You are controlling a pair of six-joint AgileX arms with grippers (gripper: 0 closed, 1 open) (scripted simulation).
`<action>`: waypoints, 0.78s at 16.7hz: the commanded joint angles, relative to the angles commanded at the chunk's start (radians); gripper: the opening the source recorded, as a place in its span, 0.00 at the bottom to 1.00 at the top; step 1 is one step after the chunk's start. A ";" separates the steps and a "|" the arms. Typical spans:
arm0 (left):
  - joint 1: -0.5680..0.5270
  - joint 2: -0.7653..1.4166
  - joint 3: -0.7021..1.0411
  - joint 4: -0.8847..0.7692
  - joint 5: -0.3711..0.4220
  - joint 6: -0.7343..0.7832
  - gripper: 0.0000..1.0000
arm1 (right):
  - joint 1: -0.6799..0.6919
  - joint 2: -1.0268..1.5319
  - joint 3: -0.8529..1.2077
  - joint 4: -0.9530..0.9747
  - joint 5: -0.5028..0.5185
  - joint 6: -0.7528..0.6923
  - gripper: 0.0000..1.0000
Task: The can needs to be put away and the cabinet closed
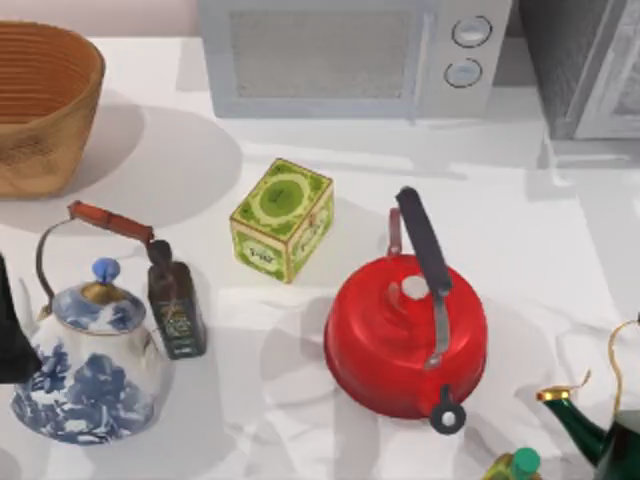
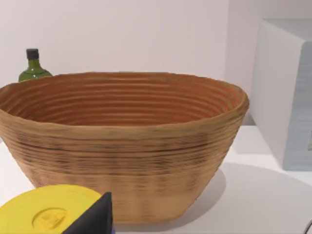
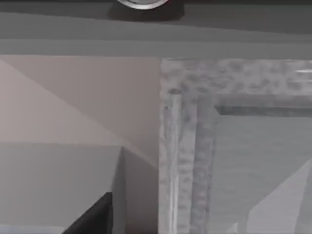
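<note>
The cabinet (image 1: 585, 60) stands at the table's back right corner, dark speckled grey with a pale framed door panel (image 1: 622, 95). The right wrist view looks at it from close by: its speckled frame (image 3: 185, 146) and the pale door panel (image 3: 258, 170). At that view's edge a curved silver rim (image 3: 142, 4) peeks in above a dark band. It may be the can's end, but I cannot tell. A dark part of my right gripper (image 3: 90, 217) shows there too. My left arm (image 1: 14, 330) rests at the table's left edge beside the blue-and-white teapot (image 1: 90, 365).
A white microwave (image 1: 350, 55) stands left of the cabinet. A wicker basket (image 1: 40, 100) is back left. A green tea tin (image 1: 282, 218), red kettle (image 1: 405, 335), dark bottle (image 1: 175, 305) and green teapot (image 1: 610, 435) crowd the front. A yellow lid (image 2: 48, 214) lies before the basket (image 2: 122, 141).
</note>
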 joint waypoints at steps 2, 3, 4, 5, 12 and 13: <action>0.000 0.000 0.000 0.000 0.000 0.000 1.00 | -0.009 -0.185 -0.280 0.056 -0.009 -0.002 1.00; 0.000 0.000 0.000 0.000 0.000 0.000 1.00 | -0.014 -0.275 -0.409 0.084 -0.014 -0.003 1.00; 0.000 0.000 0.000 0.000 0.000 0.000 1.00 | -0.019 -0.364 -0.530 0.112 -0.018 -0.004 1.00; 0.000 0.000 0.000 0.000 0.000 0.000 1.00 | -0.024 -0.450 -0.641 0.141 -0.022 -0.005 1.00; 0.000 0.000 0.000 0.000 0.000 0.000 1.00 | -0.048 -0.901 -1.145 0.308 -0.052 -0.012 1.00; 0.000 0.000 0.000 0.000 0.000 0.000 1.00 | -0.048 -0.931 -1.176 0.321 -0.055 -0.012 1.00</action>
